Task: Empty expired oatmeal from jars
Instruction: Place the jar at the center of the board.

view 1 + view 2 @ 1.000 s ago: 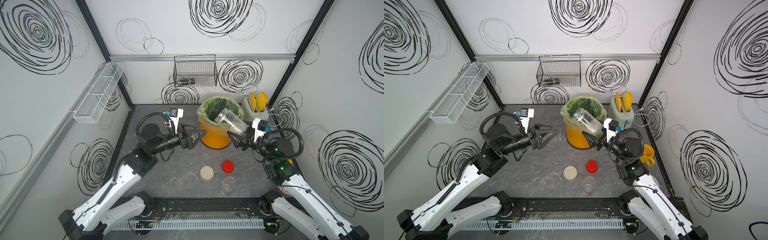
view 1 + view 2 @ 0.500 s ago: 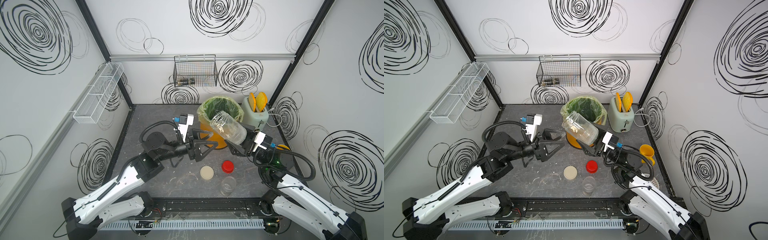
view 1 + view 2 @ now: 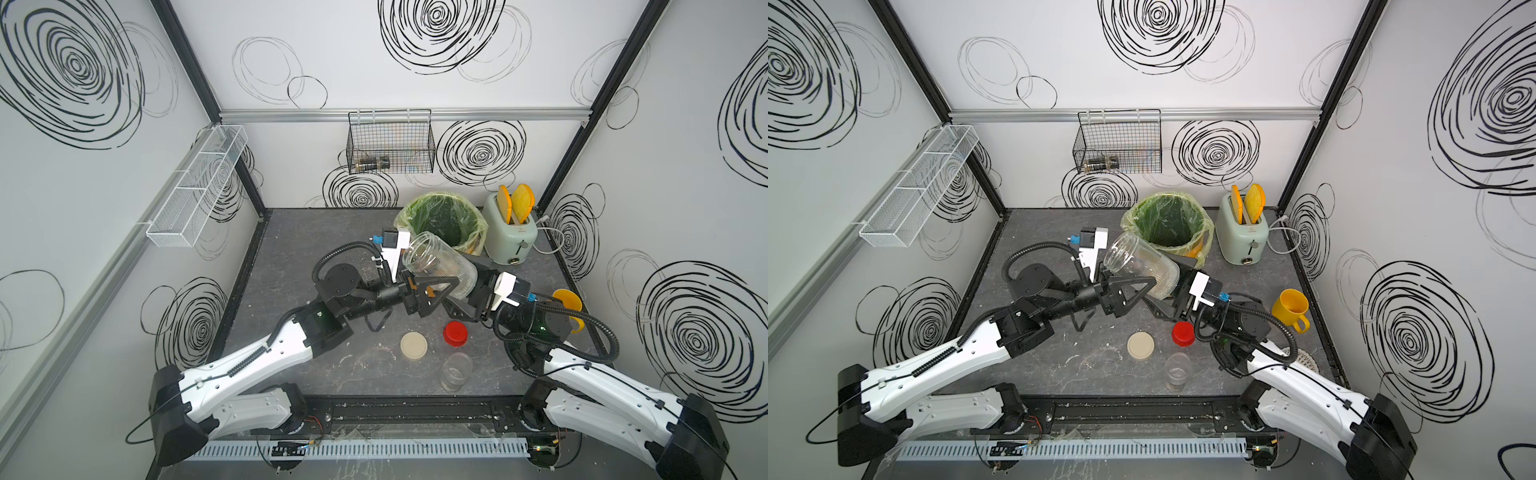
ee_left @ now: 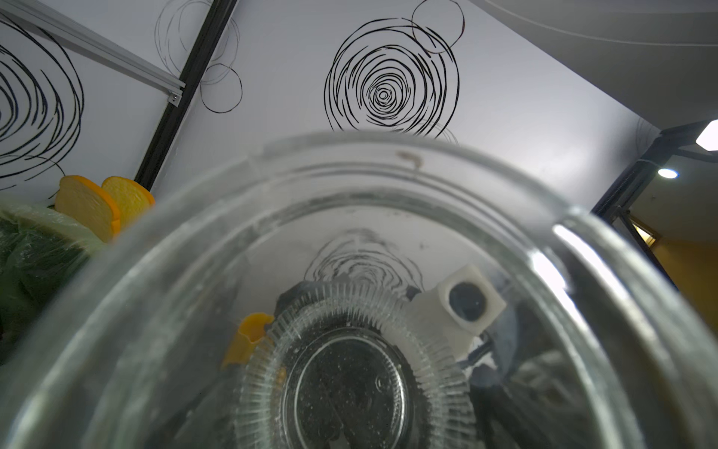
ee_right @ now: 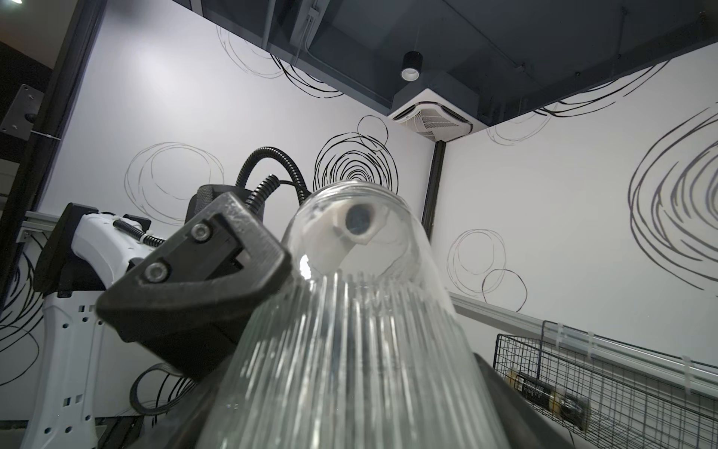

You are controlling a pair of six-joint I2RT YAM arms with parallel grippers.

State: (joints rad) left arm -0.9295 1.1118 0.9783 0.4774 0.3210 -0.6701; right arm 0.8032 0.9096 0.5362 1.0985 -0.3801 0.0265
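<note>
dark grey table (image 3: 316,249), swirl-marked white walls (image 3: 332,62). just in front of the bin (image 3: 409,216), the right end effector (image 3: 467,286) pinched the tilted wide jar (image 3: 440,264) by its base; the left end effector (image 3: 430,286) stood spread beside it. whether oatmeal lay inside was unclear.

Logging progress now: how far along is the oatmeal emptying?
Done: beige lid and red cap lie off; the slim jar stands open, apparently empty. In hand: the right hand holds the ribbed jar, seemingly empty, left hand open beside it. Left: setting it down.
</note>
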